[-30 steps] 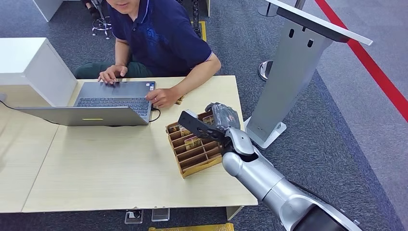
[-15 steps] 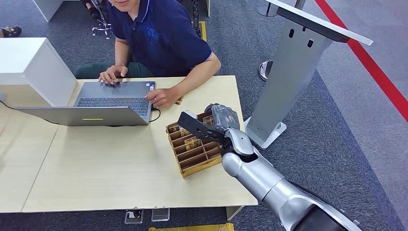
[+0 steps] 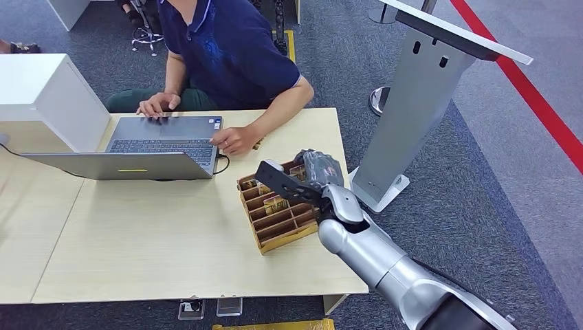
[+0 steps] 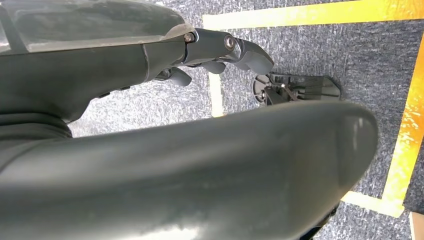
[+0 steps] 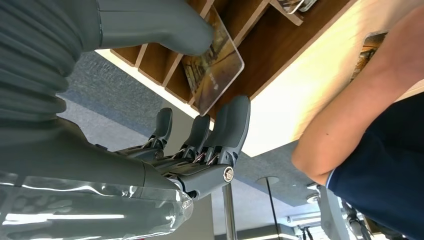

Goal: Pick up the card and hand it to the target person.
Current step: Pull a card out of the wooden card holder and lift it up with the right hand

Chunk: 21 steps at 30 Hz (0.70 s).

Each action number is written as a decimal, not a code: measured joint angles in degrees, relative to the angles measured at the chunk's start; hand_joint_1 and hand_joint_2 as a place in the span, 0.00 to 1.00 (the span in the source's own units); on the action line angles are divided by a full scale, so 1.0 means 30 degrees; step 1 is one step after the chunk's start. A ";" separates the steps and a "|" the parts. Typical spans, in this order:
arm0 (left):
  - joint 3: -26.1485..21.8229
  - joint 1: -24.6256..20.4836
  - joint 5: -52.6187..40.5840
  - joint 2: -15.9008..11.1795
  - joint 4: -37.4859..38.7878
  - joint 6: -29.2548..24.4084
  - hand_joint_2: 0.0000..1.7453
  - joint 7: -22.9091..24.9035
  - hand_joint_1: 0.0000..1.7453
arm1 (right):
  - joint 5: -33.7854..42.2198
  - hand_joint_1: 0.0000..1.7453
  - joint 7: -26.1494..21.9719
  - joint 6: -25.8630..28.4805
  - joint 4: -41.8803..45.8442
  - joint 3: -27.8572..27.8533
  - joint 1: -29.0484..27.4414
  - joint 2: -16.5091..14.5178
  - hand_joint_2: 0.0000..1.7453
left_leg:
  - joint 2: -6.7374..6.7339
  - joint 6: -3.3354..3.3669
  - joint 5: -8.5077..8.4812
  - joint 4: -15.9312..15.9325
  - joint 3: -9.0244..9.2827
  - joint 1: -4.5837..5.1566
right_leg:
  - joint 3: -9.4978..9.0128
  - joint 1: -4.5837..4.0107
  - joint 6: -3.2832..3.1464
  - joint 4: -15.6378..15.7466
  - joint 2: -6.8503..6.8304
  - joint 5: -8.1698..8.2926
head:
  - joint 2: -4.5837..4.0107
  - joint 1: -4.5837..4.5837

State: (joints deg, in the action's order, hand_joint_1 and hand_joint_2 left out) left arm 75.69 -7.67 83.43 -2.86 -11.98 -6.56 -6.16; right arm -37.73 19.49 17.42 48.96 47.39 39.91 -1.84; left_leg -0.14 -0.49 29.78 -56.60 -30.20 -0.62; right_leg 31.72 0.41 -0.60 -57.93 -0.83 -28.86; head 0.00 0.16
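A card (image 5: pixel 212 62) with a brown picture stands in a slot of the wooden card holder (image 3: pixel 275 230) at the table's right end. My right hand (image 3: pixel 306 177) hovers over the holder. Its thumb (image 5: pixel 165 27) lies against one face of that card. Its fingers (image 5: pixel 232 125) stand apart on the other side, and nothing is gripped. More cards (image 3: pixel 276 204) sit in other slots. The person (image 3: pixel 227 48) sits across the table, one hand (image 3: pixel 234 139) beside the laptop. My left hand (image 4: pixel 220 50) hangs over the carpet and holds nothing.
An open laptop (image 3: pixel 158 141) lies on the table (image 3: pixel 158 240) left of the holder. A loose card (image 5: pixel 367 52) lies by the person's forearm. A white box (image 3: pixel 41 89) stands at the far left. A grey slanted stand (image 3: pixel 419 103) rises right of the table.
The person has leaned back a little. My right hand has barely shifted over the holder.
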 joint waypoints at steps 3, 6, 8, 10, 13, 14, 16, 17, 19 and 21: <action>0.0000 -0.0010 -0.0024 0.0000 0.0000 0.0000 0.00 0.0000 0.00 | -0.0004 0.47 0.0002 0.0000 0.0000 -0.0002 -0.0069 0.0064 1.00 | -0.0001 0.0000 0.0000 0.0000 0.0000 0.0000 | 0.0000 0.0000 0.0000 0.0000 0.0000 0.0000 | 0.0000 -0.0004; 0.0000 -0.0022 -0.0044 0.0000 0.0000 0.0004 0.00 0.0002 0.00 | -0.0007 0.47 0.0004 -0.0020 0.0000 -0.0002 -0.0111 0.0128 1.00 | -0.0001 0.0000 0.0000 0.0000 0.0000 0.0000 | 0.0000 0.0000 0.0000 0.0000 0.0001 0.0000 | 0.0000 -0.0009; 0.0000 -0.0032 -0.0055 0.0000 0.0000 0.0007 0.00 0.0005 0.00 | -0.0009 0.48 0.0004 -0.0038 0.0000 -0.0002 -0.0146 0.0168 1.00 | -0.0002 0.0000 0.0000 0.0000 0.0000 0.0000 | 0.0000 0.0000 0.0000 0.0000 0.0001 0.0000 | 0.0000 -0.0007; 0.0000 -0.0042 -0.0059 0.0000 0.0000 0.0007 0.00 0.0007 0.00 | -0.0024 0.47 0.0004 -0.0044 0.0000 -0.0002 -0.0177 0.0198 1.00 | -0.0002 0.0000 0.0000 0.0000 0.0000 0.0000 | 0.0001 0.0000 0.0000 0.0000 0.0001 0.0000 | 0.0000 -0.0004; 0.0000 -0.0063 -0.0071 0.0000 0.0000 0.0007 0.00 0.0011 0.00 | -0.0053 0.48 0.0000 -0.0046 0.0000 -0.0002 -0.0203 0.0237 1.00 | -0.0003 0.0000 0.0000 0.0000 0.0001 0.0000 | 0.0000 0.0000 0.0000 0.0000 0.0001 0.0000 | 0.0000 -0.0004; 0.0000 -0.0070 -0.0082 0.0000 0.0000 0.0007 0.00 0.0015 0.00 | -0.0056 0.49 -0.0002 -0.0049 0.0000 -0.0002 -0.0208 0.0250 1.00 | -0.0003 0.0000 0.0000 0.0000 0.0001 0.0000 | 0.0000 0.0000 0.0000 0.0000 0.0001 0.0000 | 0.0000 -0.0004; 0.0000 -0.0082 -0.0102 0.0000 0.0000 0.0007 0.00 0.0022 0.00 | -0.0058 0.48 -0.0004 -0.0060 0.0000 -0.0002 -0.0253 0.0279 1.00 | -0.0002 0.0000 0.0000 0.0000 0.0002 0.0000 | 0.0000 0.0000 0.0000 0.0001 0.0001 0.0000 | 0.0000 -0.0002; 0.0000 -0.0085 -0.0108 0.0000 0.0000 0.0007 0.00 0.0035 0.00 | -0.0058 0.48 -0.0004 -0.0064 0.0000 -0.0002 -0.0300 0.0299 1.00 | -0.0002 0.0000 0.0000 0.0000 0.0001 0.0000 | 0.0000 0.0000 0.0000 0.0001 0.0001 0.0000 | 0.0000 -0.0002; 0.0000 -0.0088 -0.0113 0.0000 0.0000 0.0007 0.00 0.0097 0.00 | -0.0058 0.48 -0.0009 -0.0066 0.0000 -0.0002 -0.0393 0.0341 1.00 | -0.0004 0.0000 0.0000 0.0000 0.0002 0.0000 | 0.0000 0.0000 0.0000 0.0001 0.0001 0.0000 | 0.0000 -0.0002; 0.0000 -0.0092 -0.0131 0.0000 0.0000 0.0007 0.00 0.0171 0.00 | -0.0060 0.48 -0.0016 -0.0064 0.0000 -0.0004 -0.0426 0.0374 1.00 | -0.0005 0.0000 0.0000 0.0000 0.0004 0.0000 | 0.0000 0.0000 0.0000 0.0001 0.0002 0.0000 | 0.0000 -0.0005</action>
State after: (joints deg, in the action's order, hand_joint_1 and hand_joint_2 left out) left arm 75.69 -7.95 83.03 -2.86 -11.98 -6.54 -5.65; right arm -37.90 19.44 17.23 48.96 47.38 38.63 -0.72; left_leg -0.16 -0.49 29.78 -56.60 -30.19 -0.62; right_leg 31.72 0.41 -0.60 -57.93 -0.82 -28.86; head 0.00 0.15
